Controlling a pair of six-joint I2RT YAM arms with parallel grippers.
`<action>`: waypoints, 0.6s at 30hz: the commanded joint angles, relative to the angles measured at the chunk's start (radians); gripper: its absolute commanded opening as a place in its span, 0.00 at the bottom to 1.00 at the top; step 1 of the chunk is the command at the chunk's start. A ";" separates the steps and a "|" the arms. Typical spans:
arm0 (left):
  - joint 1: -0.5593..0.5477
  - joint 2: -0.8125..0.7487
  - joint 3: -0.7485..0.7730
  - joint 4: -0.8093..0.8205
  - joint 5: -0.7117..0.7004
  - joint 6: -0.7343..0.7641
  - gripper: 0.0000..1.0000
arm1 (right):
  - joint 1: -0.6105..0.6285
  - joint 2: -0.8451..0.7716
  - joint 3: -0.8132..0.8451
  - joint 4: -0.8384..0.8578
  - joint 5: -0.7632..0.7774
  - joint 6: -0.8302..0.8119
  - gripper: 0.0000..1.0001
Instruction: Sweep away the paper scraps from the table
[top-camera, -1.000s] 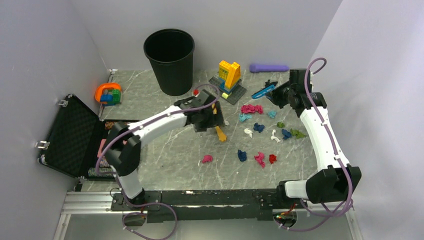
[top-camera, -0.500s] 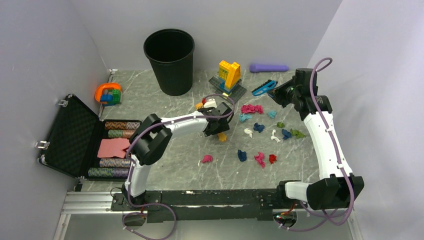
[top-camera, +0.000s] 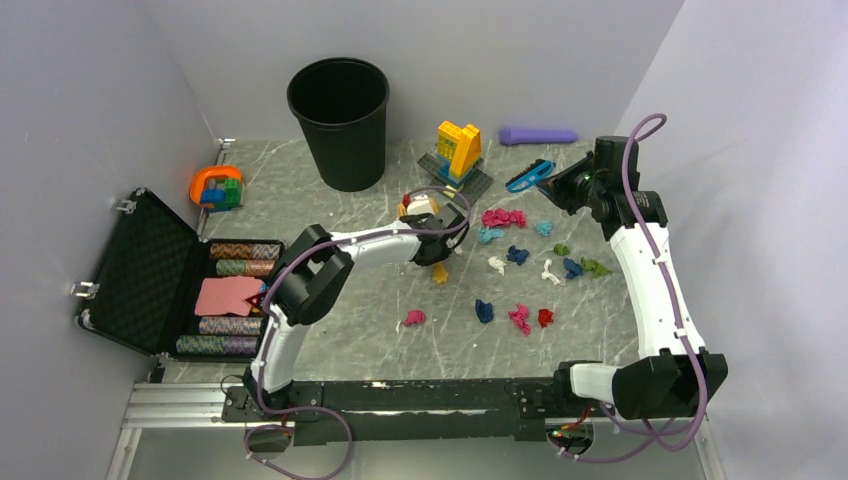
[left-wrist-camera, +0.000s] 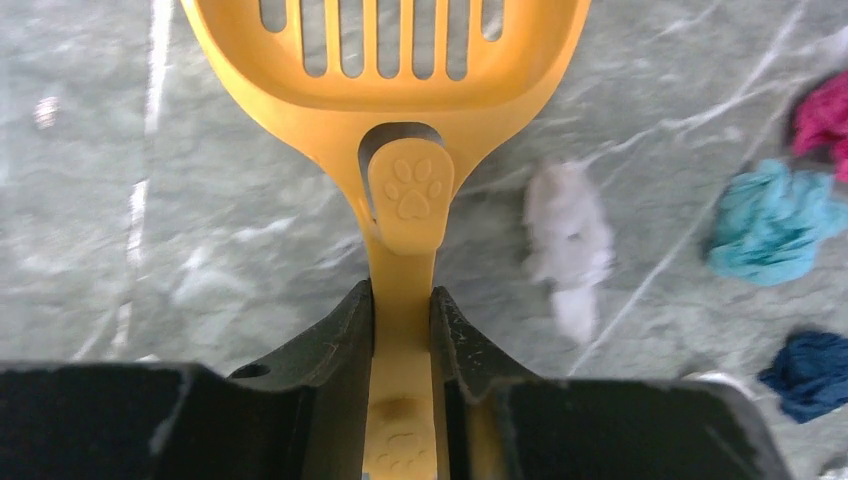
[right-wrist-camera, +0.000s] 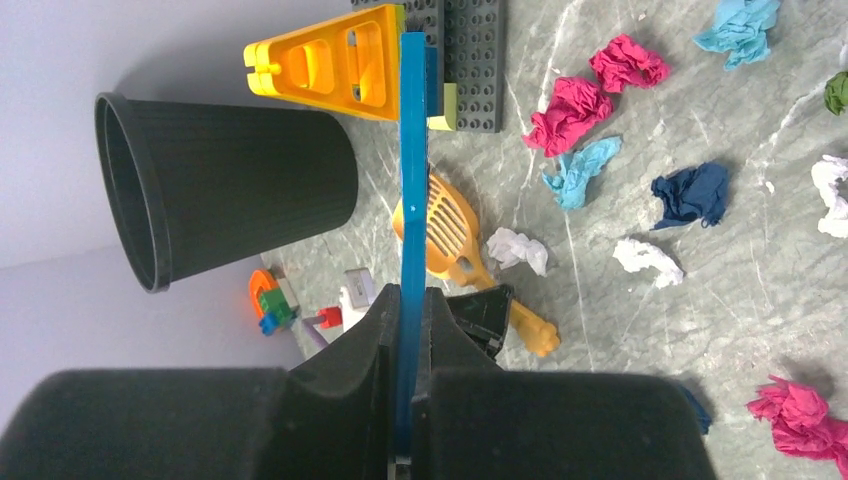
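A yellow slotted scoop (left-wrist-camera: 385, 60) lies on the grey marble table (top-camera: 340, 300). My left gripper (left-wrist-camera: 402, 295) is shut on its handle, whose end (top-camera: 440, 272) pokes out toward the near side. To the right of the scoop lie the paper scraps: white (left-wrist-camera: 570, 240), teal (left-wrist-camera: 765, 220), dark blue (left-wrist-camera: 815, 370), pink (top-camera: 503, 217), green (top-camera: 596, 267) and red (top-camera: 545, 317). One pink wad (top-camera: 413, 318) lies apart, nearer the front. At the back right, my right gripper (right-wrist-camera: 410, 295) is shut on a thin blue tool (right-wrist-camera: 412, 150), held above the table.
A black bin (top-camera: 339, 120) stands at the back, with a yellow-and-orange brick build (top-camera: 458, 155) on a grey plate right of it. A purple cylinder (top-camera: 538, 135) lies at the back wall. An open black case (top-camera: 150, 270) with poker chips sits left, an orange toy (top-camera: 216, 187) behind it.
My left arm reached right over the scoop's handle and its jaws closed on it. My right gripper raised the blue tool slightly.
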 joint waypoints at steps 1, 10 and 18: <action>0.020 -0.134 -0.116 -0.095 -0.044 0.002 0.22 | -0.005 -0.008 0.034 -0.006 0.017 0.002 0.00; 0.093 -0.378 -0.290 -0.128 0.168 0.383 0.12 | -0.014 -0.014 -0.024 0.005 0.047 0.086 0.00; 0.096 -0.659 -0.389 -0.106 0.312 0.685 0.14 | -0.012 0.033 -0.094 0.065 -0.208 0.072 0.00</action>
